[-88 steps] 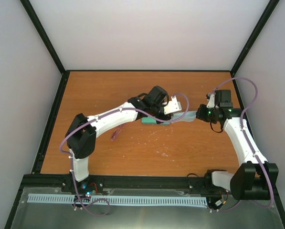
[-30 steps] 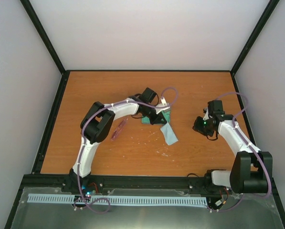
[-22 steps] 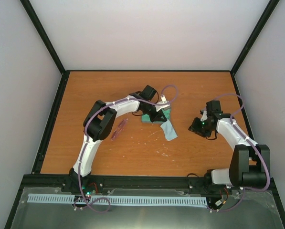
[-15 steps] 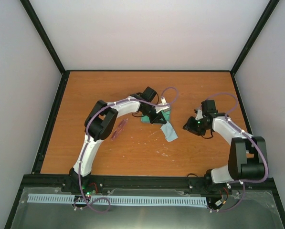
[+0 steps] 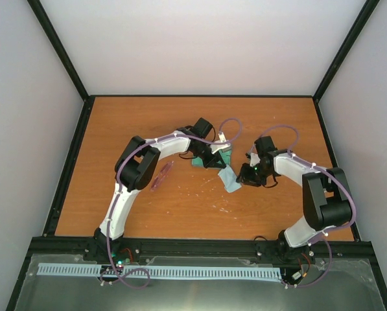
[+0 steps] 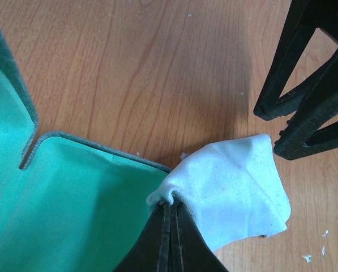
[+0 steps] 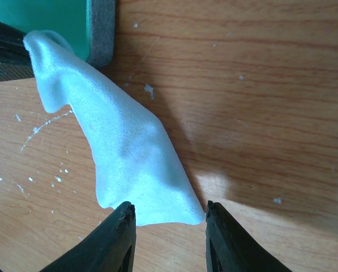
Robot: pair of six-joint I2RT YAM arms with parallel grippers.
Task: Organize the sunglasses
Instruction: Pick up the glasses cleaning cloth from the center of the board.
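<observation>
From above, a scuffed orange table is sitting inside white walls. Only this view is showing the sunglasses, lying on the wood left of the open case, with the cloth at its right. The left wrist camera is showing the left gripper pinching a cloth corner shut at the case's edge, only green lining in sight, while the right wrist camera is showing the right gripper hanging part open, straddling the cloth's free end away from the case, gripping nothing.
</observation>
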